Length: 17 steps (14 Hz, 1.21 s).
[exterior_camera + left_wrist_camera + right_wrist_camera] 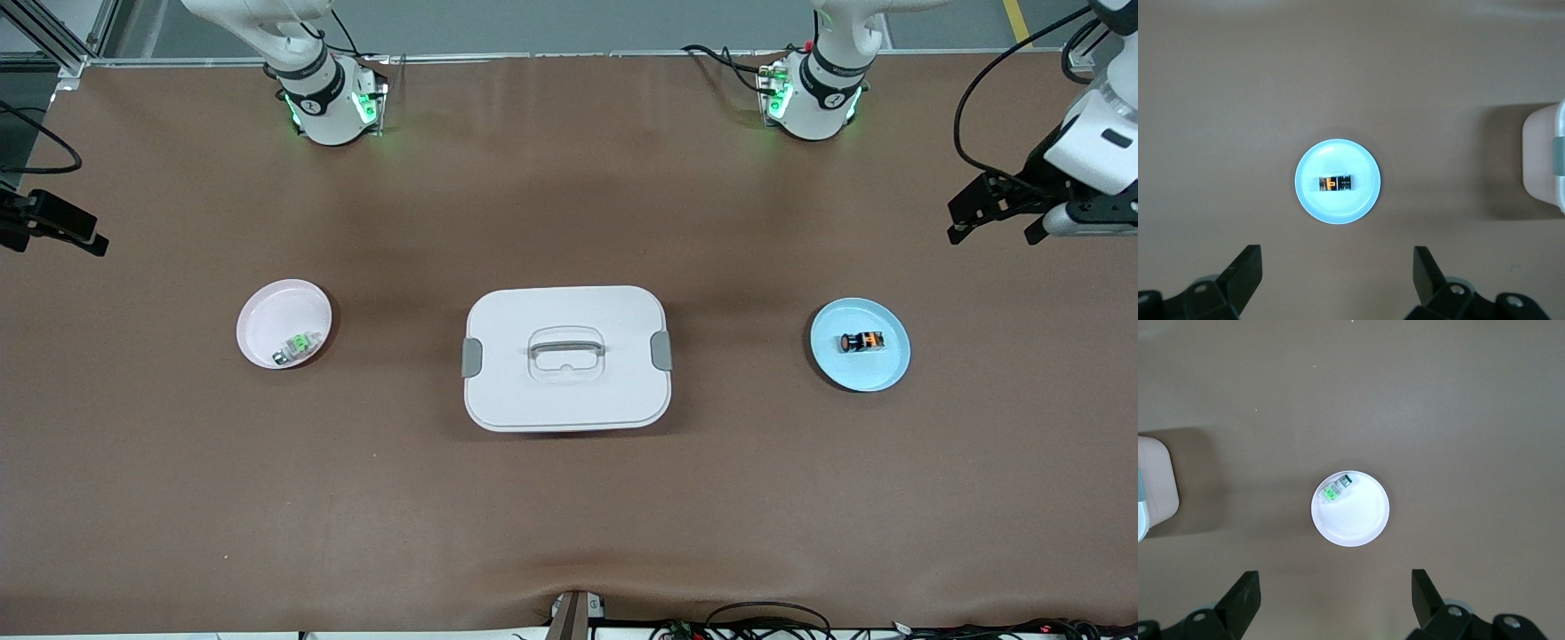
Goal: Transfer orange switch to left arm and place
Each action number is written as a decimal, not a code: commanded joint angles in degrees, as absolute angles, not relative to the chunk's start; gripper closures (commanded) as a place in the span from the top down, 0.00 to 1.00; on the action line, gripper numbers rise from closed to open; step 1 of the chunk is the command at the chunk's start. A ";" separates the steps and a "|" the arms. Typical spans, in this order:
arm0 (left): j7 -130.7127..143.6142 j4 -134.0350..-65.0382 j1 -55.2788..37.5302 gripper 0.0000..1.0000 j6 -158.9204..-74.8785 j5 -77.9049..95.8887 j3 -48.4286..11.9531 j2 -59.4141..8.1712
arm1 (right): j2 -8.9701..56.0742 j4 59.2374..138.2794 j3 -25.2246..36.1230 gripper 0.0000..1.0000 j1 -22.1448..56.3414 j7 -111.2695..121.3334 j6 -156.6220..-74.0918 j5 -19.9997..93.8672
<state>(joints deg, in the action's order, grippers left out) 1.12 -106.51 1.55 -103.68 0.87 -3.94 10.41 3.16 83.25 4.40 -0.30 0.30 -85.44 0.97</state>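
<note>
Brown matting covers the whole table (569, 498) I am working over. On it I see the orange switch (861, 341), a tiny black block with an orange band, lying flat in the middle of a round pale-blue dish (880, 373) toward the left arm's end of the table. My left gripper (1338, 273) hangs high over the table by that dish, jaws spread wide and holding nothing. Between the two dishes sits the box (566, 391), a large white rounded-rectangular lidded container with grey side latches and a grey handle, squarely in the middle. Toward the right arm's end I see a round pink dish (267, 311) holding a small green-and-silver component (298, 347). My right gripper (1336, 593) hangs over the table by it, jaws wide, empty.
</note>
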 commanded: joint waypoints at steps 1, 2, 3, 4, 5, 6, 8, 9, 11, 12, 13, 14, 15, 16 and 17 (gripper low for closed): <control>0.97 -99.43 0.80 1.00 -98.54 1.06 -4.39 7.13 | 2.29 83.50 4.31 1.00 -0.53 -0.18 -85.17 1.05; 1.05 -96.97 -0.17 1.00 -96.79 0.97 -3.96 5.47 | 2.29 83.50 4.31 1.00 -0.53 -0.18 -85.17 1.05; 1.14 -94.86 -0.52 1.00 -95.46 0.79 -3.96 4.06 | 2.29 83.50 4.31 1.00 -0.53 -0.18 -85.17 1.05; 1.14 -93.18 -0.53 1.00 -94.58 0.88 -3.96 3.00 | 2.29 83.50 4.31 1.00 -0.53 -0.18 -85.17 1.05; 1.14 -92.21 -0.61 1.00 -94.40 1.14 -3.96 2.73 | 2.29 83.50 4.31 1.00 -0.53 -0.18 -85.17 1.05; 1.14 -92.02 -0.88 1.00 -94.39 1.14 -3.87 2.55 | 2.29 83.50 4.31 1.00 -0.53 -0.18 -85.17 1.05; 1.14 -92.02 -1.49 1.00 -94.31 1.23 -2.91 2.64 | 2.37 83.50 4.31 1.00 -0.53 -0.18 -85.25 1.05; 1.23 -92.02 -1.49 1.00 -94.05 1.32 -2.81 2.64 | 2.37 83.50 4.31 1.00 -0.53 -0.18 -85.25 1.05; 2.54 -92.11 -2.37 1.00 -93.78 1.14 -2.73 2.64 | 2.37 83.50 4.31 1.00 -0.53 -0.26 -85.17 1.14; 2.81 -92.11 -2.46 1.00 -93.69 0.97 -2.46 2.64 | 2.37 83.50 4.31 1.00 -0.53 -0.26 -85.25 1.14; 2.90 -92.02 -2.20 1.00 -93.60 0.97 -2.55 2.64 | 2.37 83.50 4.31 1.00 -0.44 -0.26 -85.17 1.14; 2.81 -92.02 -2.11 1.00 -93.60 1.14 -2.55 2.72 | 2.37 83.50 4.31 1.00 -0.44 -0.26 -85.17 1.14; 2.73 -92.02 -2.02 1.00 -93.60 1.23 -2.46 2.90 | 2.29 83.50 4.22 1.00 -0.44 -0.35 -85.08 1.14; 2.46 -92.11 -1.85 1.00 -93.43 1.23 -2.46 2.99 | 2.29 83.50 4.22 1.00 -0.44 -0.44 -84.99 1.23; 2.46 -92.11 -1.76 1.00 -93.43 1.23 -2.46 2.99 | 2.37 83.50 4.31 1.00 -0.44 -0.44 -84.99 1.23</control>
<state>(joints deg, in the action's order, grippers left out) 2.44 -93.33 -1.51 -95.02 0.87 -3.03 3.02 3.16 83.24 4.40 -0.30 0.30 -85.44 0.99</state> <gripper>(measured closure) 0.000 0.000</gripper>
